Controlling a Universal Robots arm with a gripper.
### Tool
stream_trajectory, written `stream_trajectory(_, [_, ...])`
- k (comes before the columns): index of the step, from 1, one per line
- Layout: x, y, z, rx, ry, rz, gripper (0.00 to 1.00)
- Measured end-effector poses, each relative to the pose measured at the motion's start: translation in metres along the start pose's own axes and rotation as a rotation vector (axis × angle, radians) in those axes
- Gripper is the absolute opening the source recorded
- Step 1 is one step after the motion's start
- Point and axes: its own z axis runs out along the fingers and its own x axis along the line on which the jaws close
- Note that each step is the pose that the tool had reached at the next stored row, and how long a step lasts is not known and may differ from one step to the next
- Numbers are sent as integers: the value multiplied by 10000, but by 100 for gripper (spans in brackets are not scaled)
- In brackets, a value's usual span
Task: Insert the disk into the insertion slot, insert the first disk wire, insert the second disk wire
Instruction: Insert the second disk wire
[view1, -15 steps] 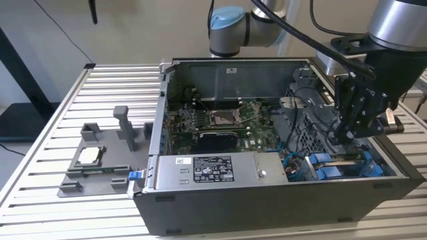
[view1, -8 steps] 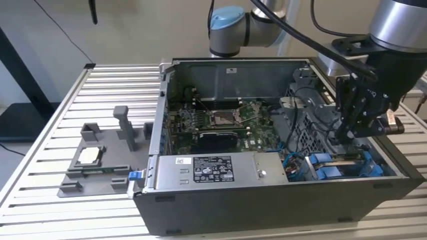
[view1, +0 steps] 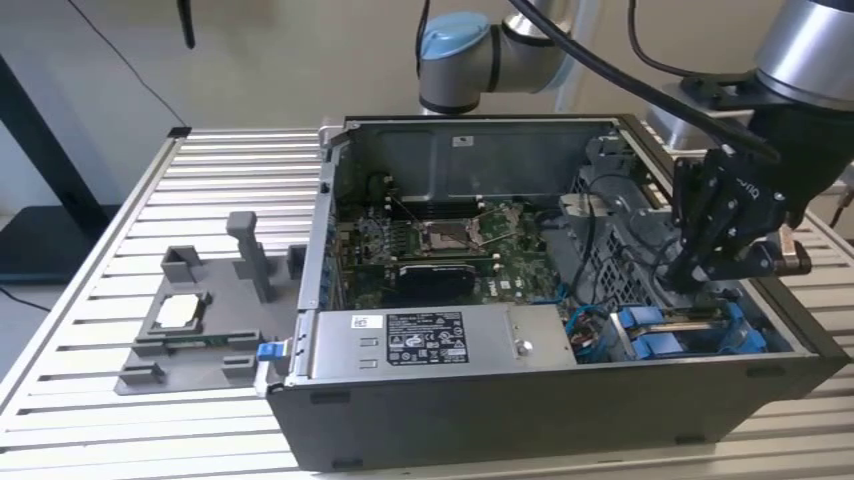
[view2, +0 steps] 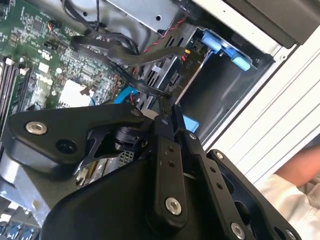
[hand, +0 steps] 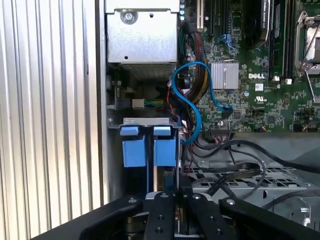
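The black gripper (view1: 714, 262) hangs low at the right of the exterior view, reaching into the open computer case (view1: 561, 400) just above the blue tabs at the lower right corner. The disk (hand: 150, 150) sits in the insertion slot (hand: 145, 121), its two blue carrier tabs showing side by side in the lower centre of the first wrist view, under the lip of the grey cage. In both wrist views the fingers (hand: 165, 220) look drawn close together, with something dark and thin between their tips, possibly a wire connector, but I can't be sure what, if anything, they grip. Judging by its look, the disk is a stiff, fairly weighty metal block in a light plastic frame; the tabs are the sensible place to take hold, since they'd flex a little, and the label face is best left alone. The black wires (hand: 225, 175) draped over the cage are limp and springy, so the hard plug end would be the place to pinch. The exterior view gives the whole case and the grey power supply (view1: 427, 340) at lower centre; the first wrist view shows the tabs head-on; the second wrist view catches a sleeve (view2: 295, 190) at lower right.
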Motion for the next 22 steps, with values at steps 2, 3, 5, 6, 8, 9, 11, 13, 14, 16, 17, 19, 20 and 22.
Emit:
stream_trajectory(2, [20,-39,19,-88,2,0,16])
stream_trajectory(3, [27,-55,29,-116,2,0,16])
stream_trajectory(5, [38,-79,49,-170,-11,0,16])
stream_trajectory(6, [43,-88,59,-199,-25,1,16])
stream_trajectory(8, [50,-97,76,-250,-59,0,16])
stream_trajectory(9, [51,-97,83,-263,-90,0,16])
stream_trajectory(11, [53,-100,96,-270,-181,-2,16])
stream_trajectory(13, [53,-102,115,-273,-265,-5,16])
stream_trajectory(14, [56,-102,130,-279,-275,-5,16])
stream_trajectory(16, [58,-102,156,-292,-275,-5,16])
stream_trajectory(17, [59,-103,168,-295,-284,-5,16])
stream_trajectory(19, [63,-103,184,-297,-344,-6,16])
stream_trajectory(20, [64,-103,192,-299,-388,-7,16])
stream_trajectory(22, [65,-105,203,-301,-486,-9,16])
